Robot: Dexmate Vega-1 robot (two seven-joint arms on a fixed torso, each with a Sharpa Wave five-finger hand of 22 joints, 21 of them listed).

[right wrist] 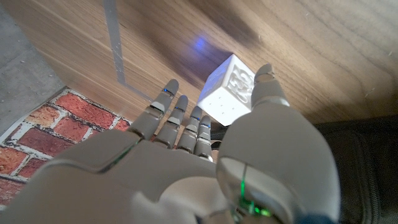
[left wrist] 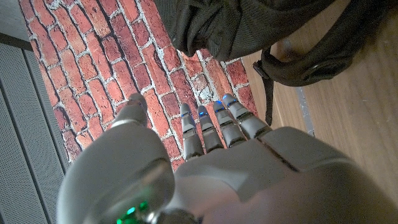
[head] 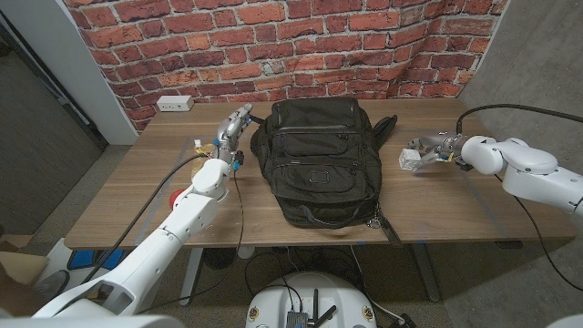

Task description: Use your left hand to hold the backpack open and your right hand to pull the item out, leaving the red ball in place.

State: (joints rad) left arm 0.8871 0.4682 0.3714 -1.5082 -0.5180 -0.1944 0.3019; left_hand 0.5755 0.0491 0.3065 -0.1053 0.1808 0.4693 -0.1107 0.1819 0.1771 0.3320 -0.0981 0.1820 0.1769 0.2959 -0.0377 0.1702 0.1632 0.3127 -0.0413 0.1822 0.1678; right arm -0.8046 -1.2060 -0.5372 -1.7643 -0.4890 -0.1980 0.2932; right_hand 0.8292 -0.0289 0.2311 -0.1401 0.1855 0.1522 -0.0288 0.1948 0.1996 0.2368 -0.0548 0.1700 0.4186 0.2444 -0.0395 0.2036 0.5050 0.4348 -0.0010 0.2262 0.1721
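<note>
Now the black backpack point(head: 319, 162) lies mid-tabletop point(head: 455, 219); the right hand point(head: 432, 151) pinches a white cube point(right wrist: 227, 92) to its right, while the left hand point(head: 232, 128) hovers empty, fingers apart, beside it

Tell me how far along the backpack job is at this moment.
Done: a white cube-shaped item is out on the wooden table, right of the black fabric backpack. In hand: the right hand is at the cube; whether it grips it is unclear. The left hand hangs open beside the backpack. Left: letting go, if anything.
</note>
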